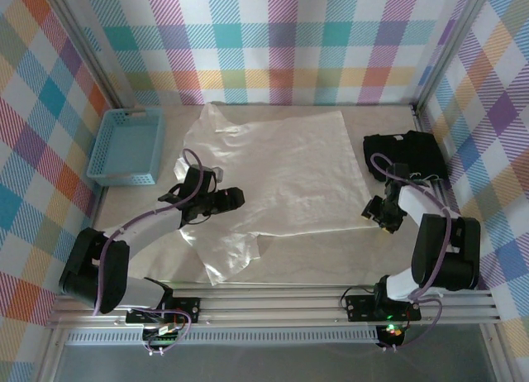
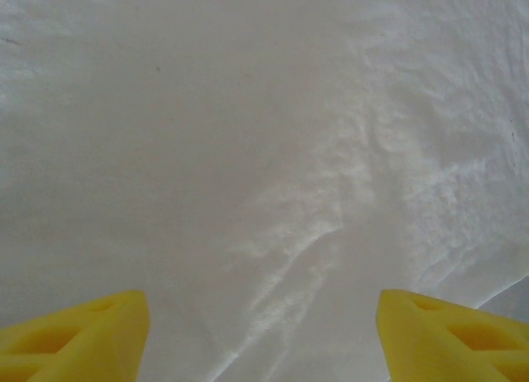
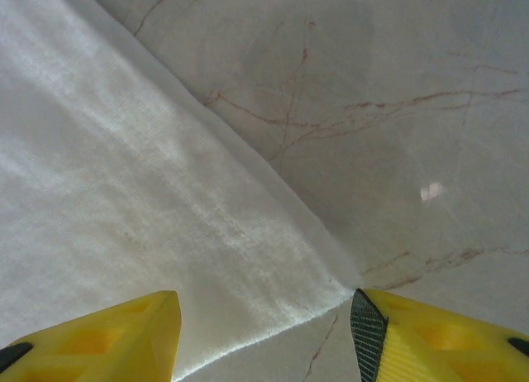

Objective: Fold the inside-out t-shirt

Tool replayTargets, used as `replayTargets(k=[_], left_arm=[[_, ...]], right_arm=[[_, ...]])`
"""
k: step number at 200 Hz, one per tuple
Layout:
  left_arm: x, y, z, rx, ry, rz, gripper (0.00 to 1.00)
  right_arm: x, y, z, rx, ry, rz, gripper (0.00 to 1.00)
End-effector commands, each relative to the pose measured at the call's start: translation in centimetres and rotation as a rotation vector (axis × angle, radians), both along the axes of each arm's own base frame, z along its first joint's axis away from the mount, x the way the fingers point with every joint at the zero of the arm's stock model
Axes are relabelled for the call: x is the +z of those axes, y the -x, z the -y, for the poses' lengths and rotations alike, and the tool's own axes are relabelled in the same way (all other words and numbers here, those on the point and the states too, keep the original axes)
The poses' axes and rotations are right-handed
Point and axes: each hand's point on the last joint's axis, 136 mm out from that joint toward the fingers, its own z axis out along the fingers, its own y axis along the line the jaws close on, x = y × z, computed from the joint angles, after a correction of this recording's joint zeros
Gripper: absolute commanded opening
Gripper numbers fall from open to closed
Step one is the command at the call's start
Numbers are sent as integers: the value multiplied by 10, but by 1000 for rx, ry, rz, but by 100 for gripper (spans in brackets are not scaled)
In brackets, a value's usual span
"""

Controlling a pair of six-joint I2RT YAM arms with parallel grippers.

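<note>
The thin, wrinkled white fabric t-shirt lies spread out at the middle of the pale marble surface. By my judgement no fold is made yet. Over its 9 o'clock side the left end effector gapes wide and empty, and so does the right end effector, straddling its 4 o'clock corner.

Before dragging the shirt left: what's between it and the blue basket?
A bare strip of table separates the t-shirt from the blue basket, seen in the top view.

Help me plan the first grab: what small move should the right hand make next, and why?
Probably lower the right hand and close on the corner of the t-shirt. The hand's fingers stand open astride that corner, which lies flat on the marbled table. The left hand is open over plain fabric.
</note>
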Motion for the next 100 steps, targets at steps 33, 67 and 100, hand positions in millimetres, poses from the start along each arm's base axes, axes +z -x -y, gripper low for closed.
replayTargets(k=[33,67,100], left_arm=[[14,-2,7,-33,22,27,73],[12,21,-7,-9,-34,-13,73],[2,82,-37,66,-146,-126,70]], right_arm=[[-4,-10,4,-26,-8,-22,46],[-7,-14,0,-7,-34,-13,24],[6,-18,-3,17,-39,56,10]])
